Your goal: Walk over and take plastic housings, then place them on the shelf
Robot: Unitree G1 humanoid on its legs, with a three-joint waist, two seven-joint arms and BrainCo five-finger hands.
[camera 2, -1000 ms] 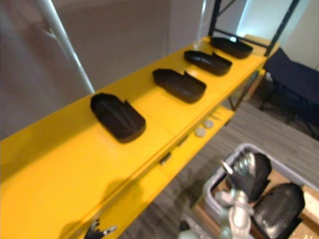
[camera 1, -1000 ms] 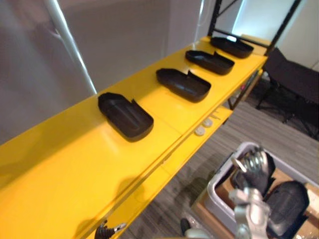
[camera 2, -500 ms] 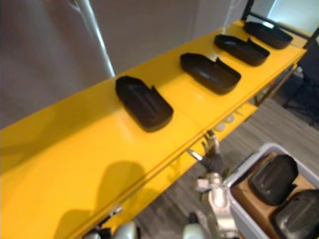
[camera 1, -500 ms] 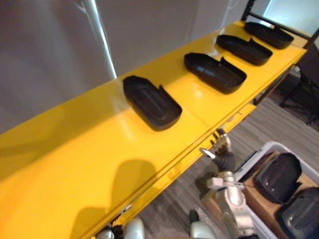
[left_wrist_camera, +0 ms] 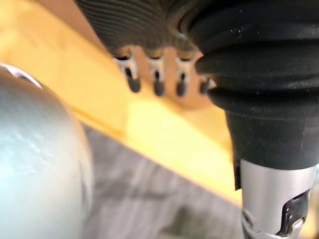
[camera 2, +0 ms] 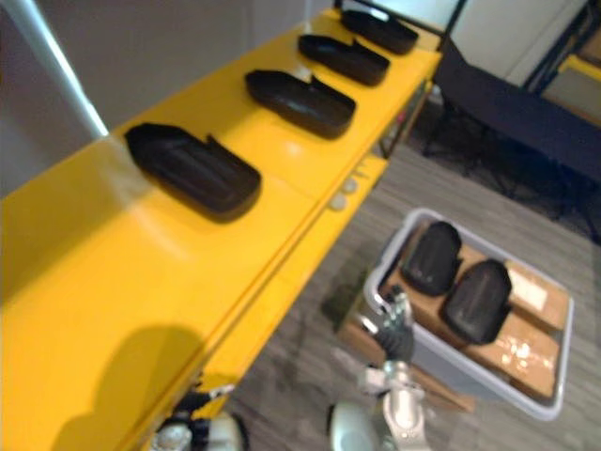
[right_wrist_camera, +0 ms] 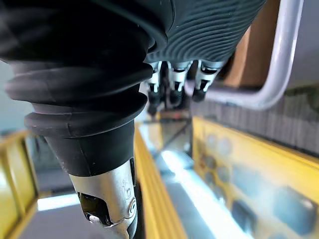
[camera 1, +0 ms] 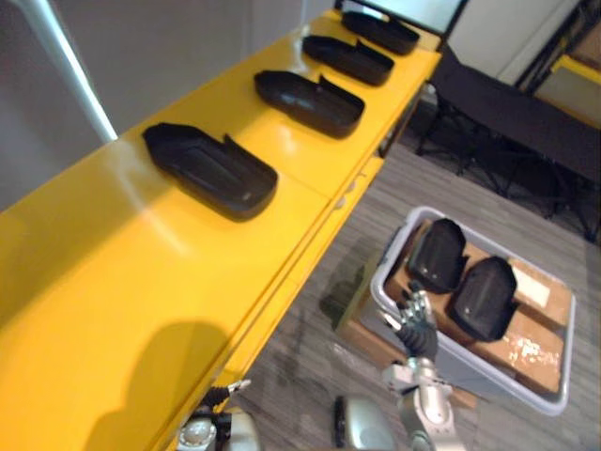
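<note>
Several black plastic housings lie open side up in a row along the yellow shelf (camera 1: 113, 282); the nearest housing (camera 1: 211, 171) is at its middle, another (camera 1: 310, 91) beyond it. On the floor to the right stands a grey bin (camera 1: 390, 256) with two more housings, one (camera 1: 434, 256) beside the other (camera 1: 481, 299), open side up on cardboard. My right hand (camera 1: 413, 324) hangs open and empty just outside the bin's near rim, its fingers (right_wrist_camera: 172, 87) relaxed. My left hand (camera 1: 225, 390) hangs low under the shelf's front edge, fingers (left_wrist_camera: 157, 79) loose, holding nothing.
A lower yellow shelf level (camera 1: 362, 174) juts out under the top one. Dark folding furniture (camera 1: 507, 103) stands on the grey carpet (camera 1: 300, 357) beyond the bin. A grey wall runs behind the shelf.
The camera has swung right and the whole bin now shows. My right hand, over a housing in the bin a second ago, now hangs outside its near rim, still empty.
</note>
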